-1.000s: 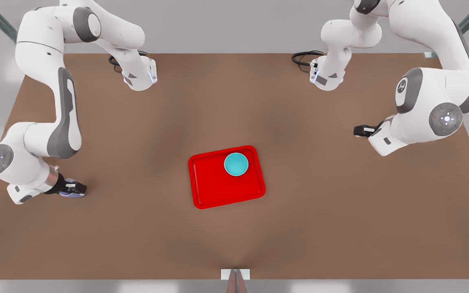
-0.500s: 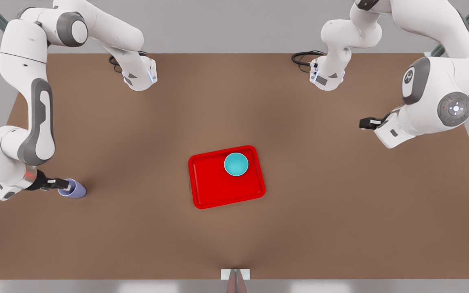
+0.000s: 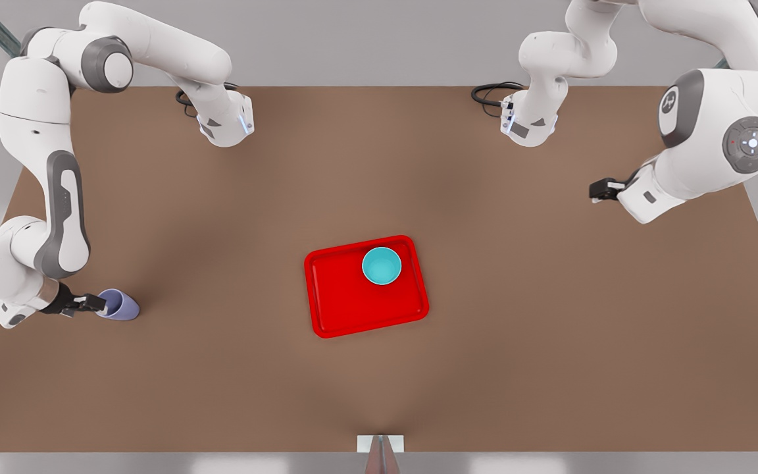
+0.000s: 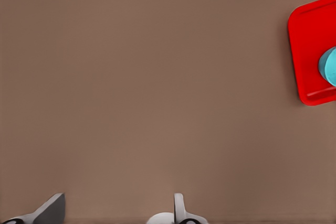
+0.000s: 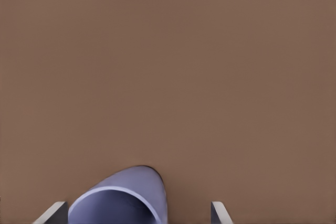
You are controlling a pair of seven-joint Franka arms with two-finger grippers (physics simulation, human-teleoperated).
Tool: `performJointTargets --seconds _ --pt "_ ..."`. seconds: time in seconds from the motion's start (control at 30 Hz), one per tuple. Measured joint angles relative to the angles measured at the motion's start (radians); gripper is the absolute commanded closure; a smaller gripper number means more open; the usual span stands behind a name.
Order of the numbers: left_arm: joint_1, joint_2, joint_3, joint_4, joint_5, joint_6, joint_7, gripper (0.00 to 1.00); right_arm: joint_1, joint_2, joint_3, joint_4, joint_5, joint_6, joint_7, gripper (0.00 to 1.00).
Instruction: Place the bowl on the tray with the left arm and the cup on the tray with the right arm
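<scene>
The teal bowl (image 3: pixel 381 265) stands on the red tray (image 3: pixel 353 309) at mid-table, in the tray's far right part. The tray (image 4: pixel 310 51) and an edge of the bowl (image 4: pixel 329 66) also appear in the left wrist view. The lavender cup (image 3: pixel 120 305) rests on the table at the front view's left. My right gripper (image 3: pixel 95 303) is right beside it, open. The cup's rim (image 5: pixel 118 203) lies between its fingertips (image 5: pixel 54 211). My left gripper (image 3: pixel 597 191) hangs open and holds nothing at the front view's right, far from the tray, and its fingers (image 4: pixel 52 207) are spread.
The brown table (image 3: pixel 379 395) is bare between the cup and the tray. Two white arm bases (image 3: pixel 224 122) (image 3: pixel 527 125) with black cables stand at the far edge. A small white bracket (image 3: pixel 380 444) sits at the near edge.
The right gripper has drawn back from over the cup toward the front view's left, uncovering it. The left arm has moved farther from the tray. Bowl and tray have not moved.
</scene>
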Motion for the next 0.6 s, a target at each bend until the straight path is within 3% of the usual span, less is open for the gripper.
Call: performJointTargets --seconds 0.47,0.5,0.53,0.6 --pt "-0.002 0.003 0.006 0.0 -0.001 0.004 0.002 0.0 -0.042 0.011 0.001 -0.059 0.006 -0.043 -0.044 0.01" --pt "-0.002 0.003 0.006 0.0 -0.001 0.004 0.002 0.0 -0.041 0.016 0.0 -0.06 0.006 -0.043 -0.043 0.15" --pt "0.0 0.003 0.006 0.0 -0.001 0.004 0.002 0.0 -0.041 0.016 0.0 -0.06 0.005 -0.051 -0.045 0.39" --pt "0.001 0.003 0.006 0.0 -0.001 0.004 0.002 0.0 -0.036 0.014 0.0 -0.061 0.005 -0.06 -0.05 0.39"
